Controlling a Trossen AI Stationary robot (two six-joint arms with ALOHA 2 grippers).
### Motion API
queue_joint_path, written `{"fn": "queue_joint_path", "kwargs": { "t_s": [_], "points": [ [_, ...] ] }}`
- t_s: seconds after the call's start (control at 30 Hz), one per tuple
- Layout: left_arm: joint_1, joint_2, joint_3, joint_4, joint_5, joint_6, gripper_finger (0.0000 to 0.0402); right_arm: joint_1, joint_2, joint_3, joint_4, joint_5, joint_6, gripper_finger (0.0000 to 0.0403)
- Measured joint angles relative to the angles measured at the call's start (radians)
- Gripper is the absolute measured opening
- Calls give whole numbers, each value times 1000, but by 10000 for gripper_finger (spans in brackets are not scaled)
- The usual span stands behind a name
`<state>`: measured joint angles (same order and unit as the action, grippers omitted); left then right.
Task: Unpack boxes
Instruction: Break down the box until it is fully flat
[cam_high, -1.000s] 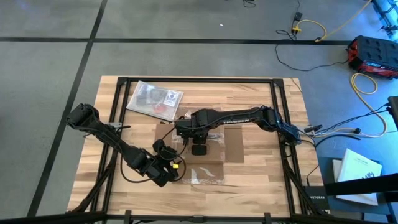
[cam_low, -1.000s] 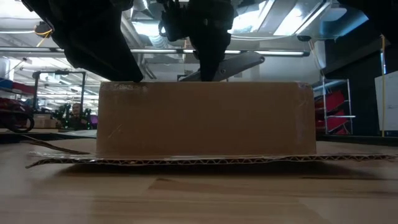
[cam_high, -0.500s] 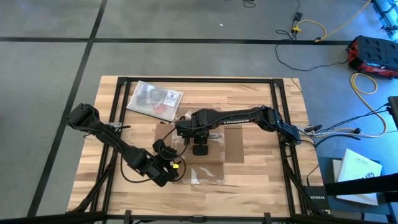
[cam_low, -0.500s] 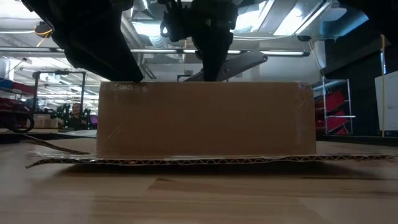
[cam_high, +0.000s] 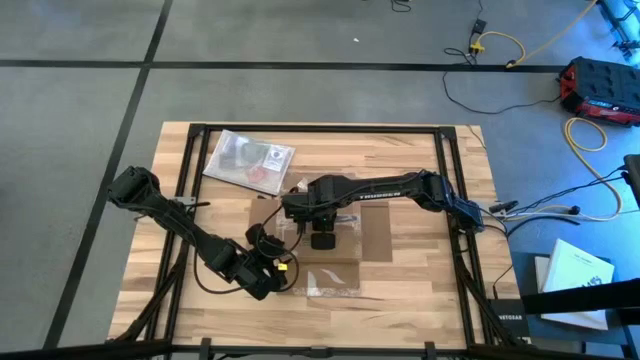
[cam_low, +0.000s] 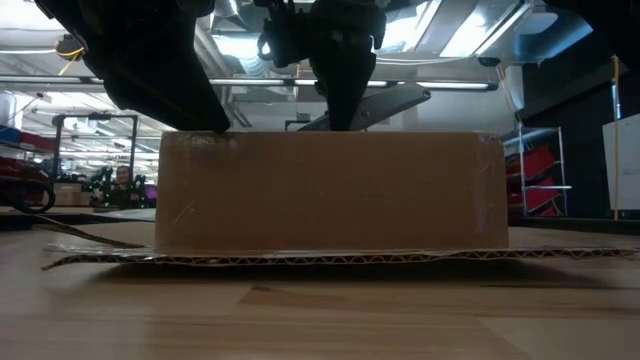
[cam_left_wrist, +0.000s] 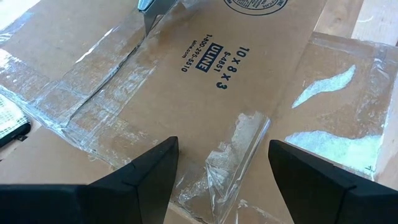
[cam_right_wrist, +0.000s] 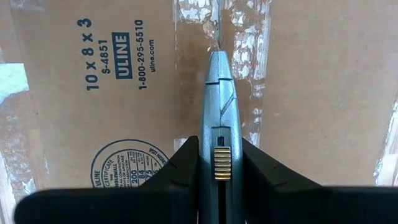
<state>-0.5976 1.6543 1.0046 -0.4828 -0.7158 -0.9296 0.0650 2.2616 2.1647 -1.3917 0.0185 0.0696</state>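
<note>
1. The left claw (cam_high: 283, 272) hangs open, holding nothing, at the near edge of the box (cam_high: 345, 238).
2. The box lies flat in the middle of the worktop (cam_high: 420, 290), right under both claws.
3. The right claw (cam_right_wrist: 216, 163) is closed on a grey knife (cam_right_wrist: 217, 93). The tip points along the taped seam (cam_right_wrist: 219, 25), so this arm is set to cut.
4. Only the right wrist view shows the knife lined up with the seam; the low view shows the box's plain side (cam_low: 330, 190) with both claws and the knife above it.
</note>
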Motion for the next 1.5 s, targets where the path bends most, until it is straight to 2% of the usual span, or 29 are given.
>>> {"fn": "queue_joint_path", "kwargs": {
  "t_s": [0.47,0.97,1.5],
  "points": [
    [0,0,0,1,0,12,239,-1,0,1,-73,-1,-22,58],
    [-2,0,0,-13,2,-14,239,-1,0,-3,70,6,-24,58],
    [0,0,1,-2,3,13,239,0,-4,1,-26,8,-115,58]
  ]
}}
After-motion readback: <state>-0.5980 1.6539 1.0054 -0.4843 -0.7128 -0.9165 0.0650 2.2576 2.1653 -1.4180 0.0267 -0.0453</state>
